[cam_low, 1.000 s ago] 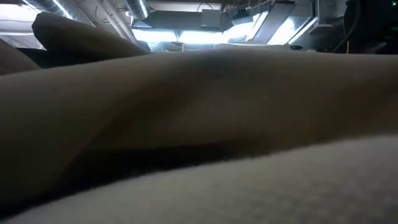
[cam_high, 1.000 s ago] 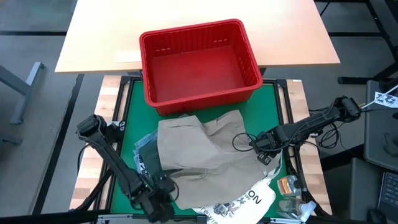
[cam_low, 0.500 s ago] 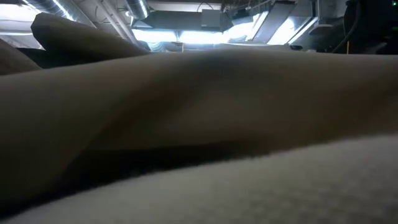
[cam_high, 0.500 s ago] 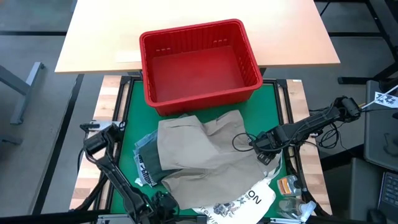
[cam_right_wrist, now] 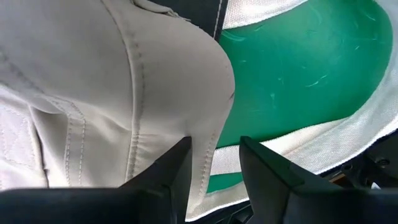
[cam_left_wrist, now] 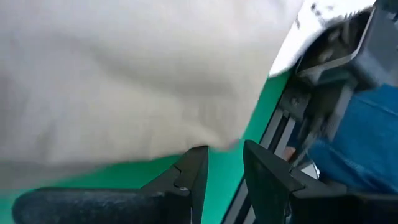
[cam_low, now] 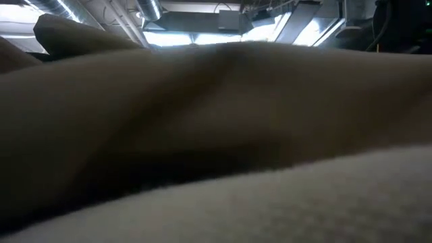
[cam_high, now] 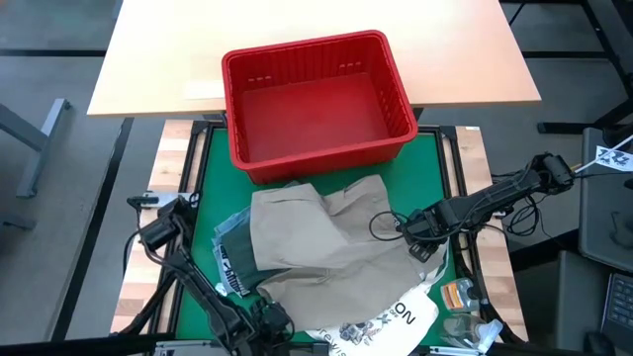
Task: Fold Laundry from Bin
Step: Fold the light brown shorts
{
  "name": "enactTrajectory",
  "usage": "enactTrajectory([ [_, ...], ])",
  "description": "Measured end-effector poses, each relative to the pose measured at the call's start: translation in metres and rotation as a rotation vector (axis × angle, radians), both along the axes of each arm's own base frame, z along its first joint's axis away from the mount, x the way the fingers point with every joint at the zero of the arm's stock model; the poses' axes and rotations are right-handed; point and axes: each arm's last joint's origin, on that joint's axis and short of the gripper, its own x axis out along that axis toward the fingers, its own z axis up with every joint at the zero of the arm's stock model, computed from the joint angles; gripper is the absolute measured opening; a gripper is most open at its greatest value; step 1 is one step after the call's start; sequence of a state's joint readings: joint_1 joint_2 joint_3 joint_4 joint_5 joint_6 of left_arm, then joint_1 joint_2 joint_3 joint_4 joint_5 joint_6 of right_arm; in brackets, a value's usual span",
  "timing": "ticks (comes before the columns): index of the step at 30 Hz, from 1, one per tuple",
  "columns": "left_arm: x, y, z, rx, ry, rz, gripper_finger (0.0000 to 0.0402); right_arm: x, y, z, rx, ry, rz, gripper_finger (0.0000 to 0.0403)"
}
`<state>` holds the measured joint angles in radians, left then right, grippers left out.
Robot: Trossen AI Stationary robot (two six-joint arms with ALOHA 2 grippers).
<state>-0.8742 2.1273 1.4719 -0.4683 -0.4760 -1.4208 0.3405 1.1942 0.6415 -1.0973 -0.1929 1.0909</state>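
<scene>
The red bin (cam_high: 302,47) stands at the far middle with nothing showing inside. On the green mat (cam_high: 435,158) a khaki garment (cam_high: 316,242) lies spread over a dark green garment (cam_high: 229,247), whose left part sticks out. My left gripper (cam_left_wrist: 225,165) is low at the mat's near left (cam_high: 265,321), open, its fingertips just short of the khaki garment's near edge (cam_left_wrist: 205,140). My right gripper (cam_high: 423,247) points down at the garment's right edge, open. In the low view, khaki cloth (cam_low: 202,101) fills most of the picture. My right gripper stands over the khaki garment's stitched right edge (cam_right_wrist: 202,146) from above, and that edge runs down into the gap beside one finger (cam_right_wrist: 177,165). Whether the finger touches the cloth, I cannot tell. The garment lies on the mat.
A white tote bag (cam_high: 396,316) printed with dark letters lies under the khaki garment at the near edge. Small objects (cam_high: 457,297) sit at the near right corner. A light wooden table (cam_high: 158,59) stands beyond the bin. The mat's metal frame (cam_left_wrist: 280,118) runs close to my left gripper.
My left arm has sunk, and its gripper has gone a little toward the table's right edge, up to the khaki garment's near left corner. In the low view the khaki cloth near the camera has bulged up slightly. The right arm has kept still.
</scene>
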Motion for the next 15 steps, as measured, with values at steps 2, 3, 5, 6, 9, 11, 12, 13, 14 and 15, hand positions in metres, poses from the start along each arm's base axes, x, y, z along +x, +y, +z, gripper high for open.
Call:
enactTrajectory([
  [2, 0.004, 0.002, 0.001, 0.010, -0.017, -0.013, 0.0096, 0.000, 0.000, 0.000, 0.000, 0.000, 0.000, 0.0134],
  [3, 0.006, 0.003, 0.001, 0.011, -0.025, -0.019, 0.0096, 0.000, 0.000, 0.000, 0.000, 0.000, 0.000, 0.0134],
  [5, 0.010, 0.004, 0.002, 0.014, -0.040, -0.036, 0.0096, 0.000, 0.000, 0.000, 0.000, 0.000, 0.000, 0.0134],
  [6, 0.013, 0.004, 0.003, 0.015, -0.049, -0.044, 0.0096, 0.000, 0.000, 0.000, 0.000, 0.000, 0.000, 0.0134],
  [9, 0.017, 0.006, 0.004, 0.025, -0.066, -0.062, 0.0096, 0.000, 0.000, 0.000, 0.000, 0.000, -0.001, 0.0134],
  [11, 0.020, 0.009, 0.004, 0.031, -0.068, -0.063, 0.0096, 0.000, 0.000, 0.000, 0.000, 0.000, -0.001, 0.0134],
  [12, 0.022, 0.010, 0.004, 0.032, -0.068, -0.058, 0.0096, 0.000, 0.000, 0.000, 0.001, 0.000, -0.001, 0.0134],
  [13, 0.023, 0.011, 0.004, 0.035, -0.071, -0.054, 0.0094, 0.000, 0.000, 0.000, 0.001, 0.000, -0.001, 0.0134],
  [14, 0.024, 0.012, 0.004, 0.040, -0.075, -0.047, 0.0091, 0.000, 0.000, 0.000, 0.001, 0.000, -0.001, 0.0134],
  [15, 0.025, 0.013, 0.004, 0.045, -0.081, -0.040, 0.0086, 0.000, 0.000, 0.000, 0.001, 0.000, -0.001, 0.0134],
])
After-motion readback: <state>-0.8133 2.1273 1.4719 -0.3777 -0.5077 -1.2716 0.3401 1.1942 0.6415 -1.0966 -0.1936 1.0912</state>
